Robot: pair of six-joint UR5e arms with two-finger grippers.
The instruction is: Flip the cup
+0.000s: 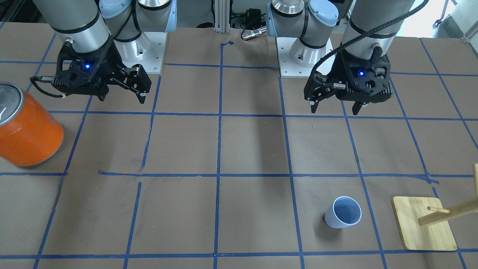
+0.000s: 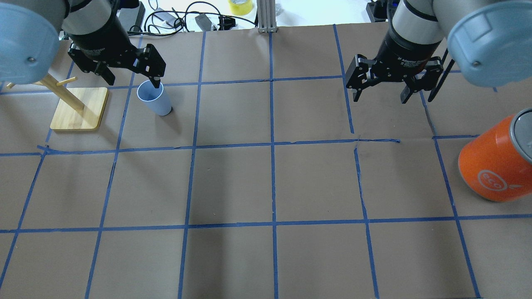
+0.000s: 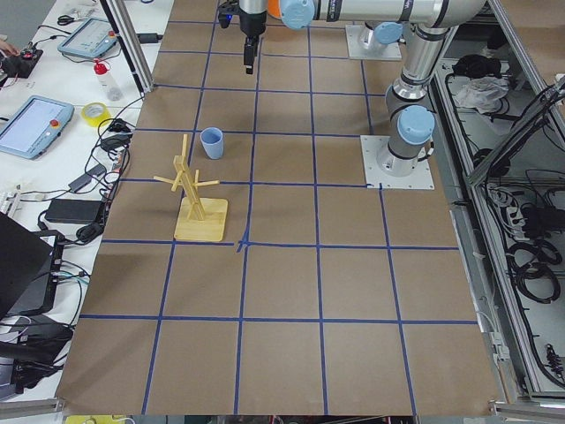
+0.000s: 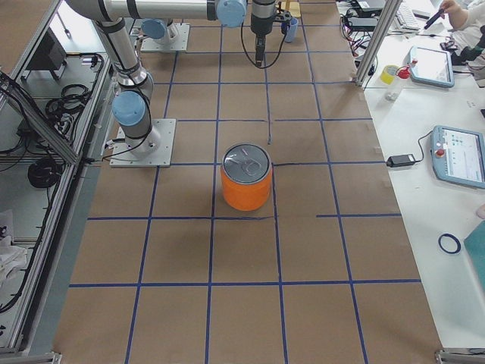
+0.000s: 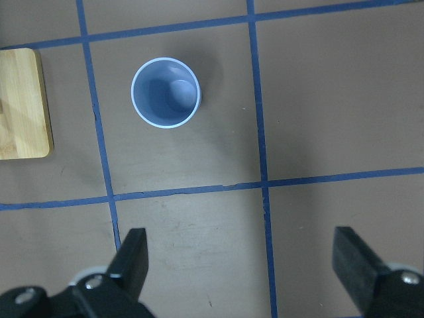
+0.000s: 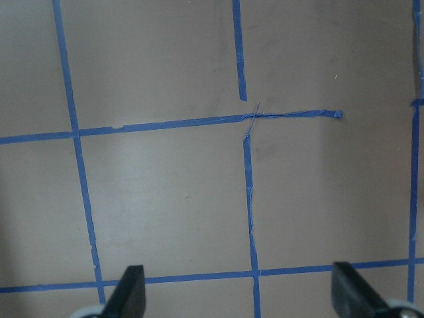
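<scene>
The pale blue cup [image 1: 343, 212] stands upright, mouth up, on the brown table. It also shows in the overhead view [image 2: 154, 99], the left side view [image 3: 211, 142] and the left wrist view [image 5: 165, 93]. My left gripper [image 1: 335, 109] [image 2: 133, 81] [image 5: 243, 265] is open and empty. It hangs above the table on the robot's side of the cup, not touching it. My right gripper [image 1: 121, 98] [image 2: 380, 99] [image 6: 238, 298] is open and empty above bare table.
A big orange can with a silver top [image 1: 28, 130] [image 2: 494, 166] [image 4: 245, 186] stands on the robot's right side. A wooden peg rack on a square base [image 1: 424, 228] [image 2: 79, 109] [image 3: 200, 216] stands just beside the cup, toward the table's left end.
</scene>
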